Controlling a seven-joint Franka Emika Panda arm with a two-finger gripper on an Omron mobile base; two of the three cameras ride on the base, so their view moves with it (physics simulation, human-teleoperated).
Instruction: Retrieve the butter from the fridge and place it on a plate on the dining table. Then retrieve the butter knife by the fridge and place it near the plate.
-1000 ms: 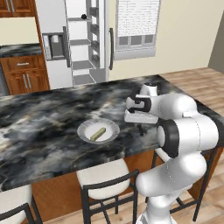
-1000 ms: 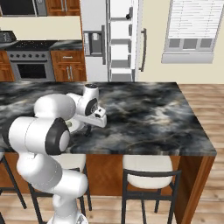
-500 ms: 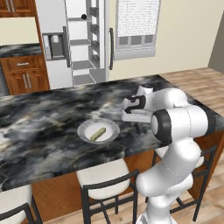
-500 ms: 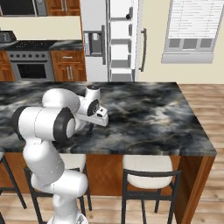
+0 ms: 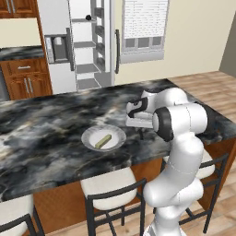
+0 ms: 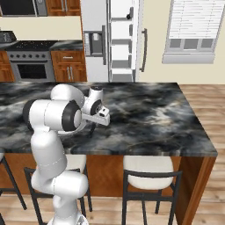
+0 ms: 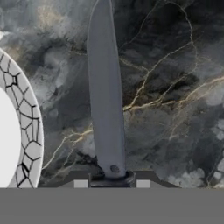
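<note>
The butter (image 5: 103,141) lies on the round white plate (image 5: 91,133) on the marbled dining table (image 5: 41,138). To the plate's right my gripper (image 5: 139,129) points down over the tabletop. It is shut on the butter knife (image 7: 105,87), whose grey blade runs out from between the fingertips (image 7: 81,183) above the marble. The plate's ridged rim (image 7: 30,140) lies just left of the blade. From the right base view, the gripper (image 6: 92,127) hangs low over the table (image 6: 149,114). Behind the table stands the fridge (image 5: 87,41), one door open.
Stools (image 5: 110,189) stand along the table's near edge, under my arm. A wooden counter (image 5: 18,76) and a stove (image 6: 30,66) stand to the left of the fridge (image 6: 118,39). A window (image 6: 193,30) is at the back right.
My hand has crept a little towards the plate with the knife still in it, and the elbow has swung round. The plate and butter have not moved.
</note>
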